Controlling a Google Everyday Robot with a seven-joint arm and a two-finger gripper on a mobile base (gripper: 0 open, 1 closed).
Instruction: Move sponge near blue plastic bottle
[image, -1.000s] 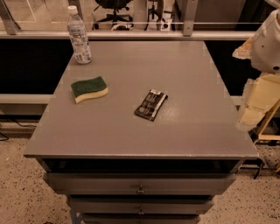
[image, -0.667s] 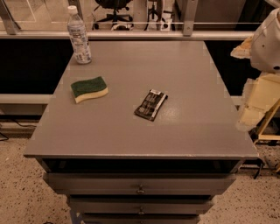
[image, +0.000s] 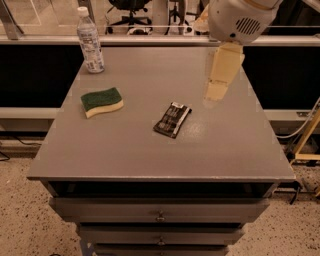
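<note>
The sponge (image: 102, 101), dark green on top over pale yellow foam, lies on the left part of the grey table (image: 150, 70). The blue plastic bottle (image: 90, 42), clear with a white cap and a pale label, stands upright at the table's far left corner, well behind the sponge. My arm hangs over the right middle of the table. Its cream end with the gripper (image: 214, 94) points down above the tabletop, far right of the sponge and just right of a black packet (image: 172, 119).
The flat black packet lies near the table's middle. Drawers (image: 160, 216) sit under the front edge. A rail and office chairs (image: 130, 10) stand behind the table. A yellow stand and cables (image: 306, 137) are on the floor at the right.
My arm has swung left from the table's right edge to above its right middle. The sponge, bottle and packet have not moved.
</note>
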